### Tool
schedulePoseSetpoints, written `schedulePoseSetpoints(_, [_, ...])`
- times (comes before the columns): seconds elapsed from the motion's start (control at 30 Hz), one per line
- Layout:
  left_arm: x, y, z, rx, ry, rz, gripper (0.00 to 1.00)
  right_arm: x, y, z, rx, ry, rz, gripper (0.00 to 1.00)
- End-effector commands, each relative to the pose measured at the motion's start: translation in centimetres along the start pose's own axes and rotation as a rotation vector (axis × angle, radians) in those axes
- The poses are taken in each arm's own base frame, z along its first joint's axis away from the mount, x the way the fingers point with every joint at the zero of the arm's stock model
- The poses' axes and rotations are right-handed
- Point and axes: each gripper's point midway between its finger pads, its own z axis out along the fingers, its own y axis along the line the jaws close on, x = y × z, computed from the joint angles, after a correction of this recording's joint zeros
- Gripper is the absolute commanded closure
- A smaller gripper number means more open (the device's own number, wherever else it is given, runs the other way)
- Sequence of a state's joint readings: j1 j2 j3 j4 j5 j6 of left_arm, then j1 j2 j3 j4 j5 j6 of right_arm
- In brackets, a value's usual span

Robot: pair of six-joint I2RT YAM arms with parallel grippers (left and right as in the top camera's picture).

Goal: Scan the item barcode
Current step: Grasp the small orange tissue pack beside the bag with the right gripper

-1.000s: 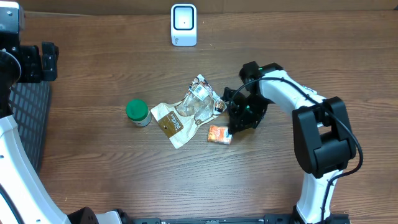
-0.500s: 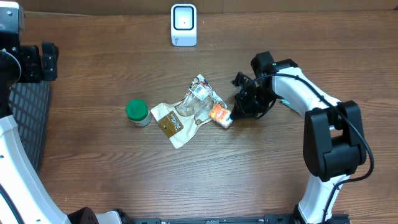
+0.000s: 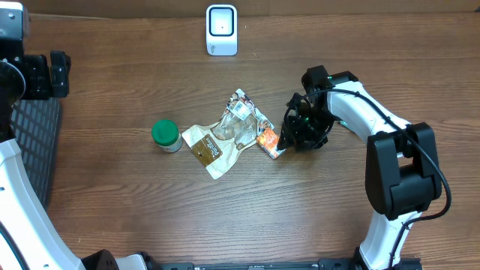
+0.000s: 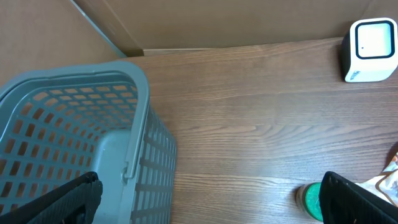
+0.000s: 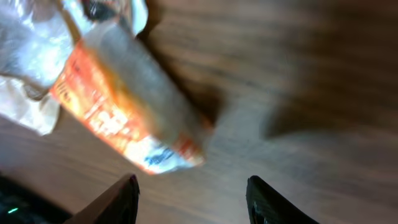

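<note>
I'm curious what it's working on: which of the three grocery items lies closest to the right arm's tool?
The small orange packet, just beside the right tool. The crumpled bag lies further left, and the green-lidded jar furthest.

A mock shop checkout on a wooden table (image 3: 112, 217), with a barcode scanner (image 3: 221, 30) and grey basket (image 4: 74, 143).

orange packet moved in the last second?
Yes. The orange packet shifted toward the white scanner: earlier nearer the front edge than the green-lidded jar, now about level with it.
</note>
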State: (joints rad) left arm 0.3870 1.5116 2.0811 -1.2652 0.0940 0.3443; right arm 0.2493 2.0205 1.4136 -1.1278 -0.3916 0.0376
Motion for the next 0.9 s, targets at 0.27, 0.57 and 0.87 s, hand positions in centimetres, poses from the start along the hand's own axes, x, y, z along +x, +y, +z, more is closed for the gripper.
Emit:
schedulePoseSetpoints(0.27, [-0.1, 0.2, -0.1, -0.003, -0.004, 0.012, 0.0, -1.3, 0.6, -0.7, 0.005, -0.076, -0.301, 0.48])
schedulePoseSetpoints(0.57, [-0.1, 0.2, -0.1, -0.003, -0.004, 0.012, 0.01, -0.8, 0.9, 1.7, -0.082, -0.096, -0.34, 0.55])
schedulePoseSetpoints(0.87, [-0.1, 0.2, -0.1, -0.003, -0.004, 0.012, 0.0, -0.7, 1.1, 2.7, -0.12, -0.112, -0.329, 0.96])
